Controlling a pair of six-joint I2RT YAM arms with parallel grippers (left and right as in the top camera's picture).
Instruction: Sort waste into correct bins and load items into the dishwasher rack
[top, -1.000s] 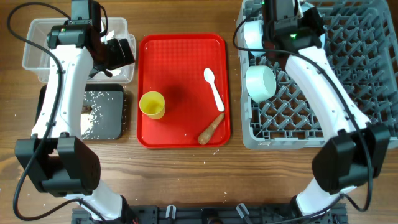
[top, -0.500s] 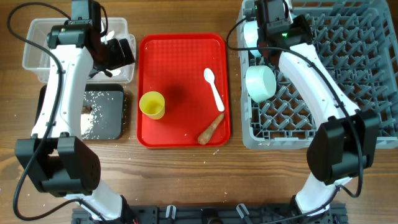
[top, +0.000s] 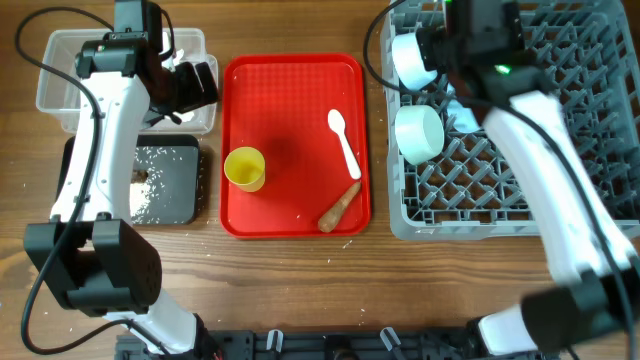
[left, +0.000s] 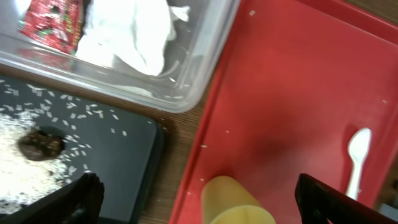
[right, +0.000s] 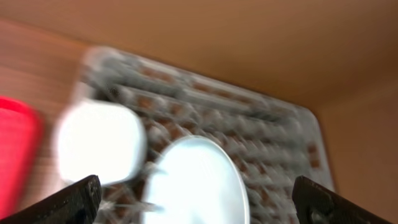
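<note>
**Count: 5 dishes, 5 waste kinds, both end effectors empty**

Left end effector (left: 199, 183) is spread wide, pinching nothing. Just under it is 1 yellow cup (left: 236, 202) on the red tray (top: 290, 90). 1 white spoon (left: 357, 155) lies to its right, and 1 brown stick (top: 340, 207) is on the same tray. To its left, the clear tub (left: 205, 68) holds 1 red-and-white wrapper (left: 53, 25) and 1 crumpled tissue (left: 130, 31). The black tray (left: 124, 162) holds loose rice (left: 18, 168) and 1 dark lump (left: 40, 144).

Right end effector (right: 196, 186) is spread and empty over the grey dishwasher rack (top: 560, 150). 1 light blue plate (right: 186, 155) stands on edge dead ahead. There are 2 light blue bowls, a far bowl (top: 410, 55) and a near bowl (top: 420, 133).
</note>
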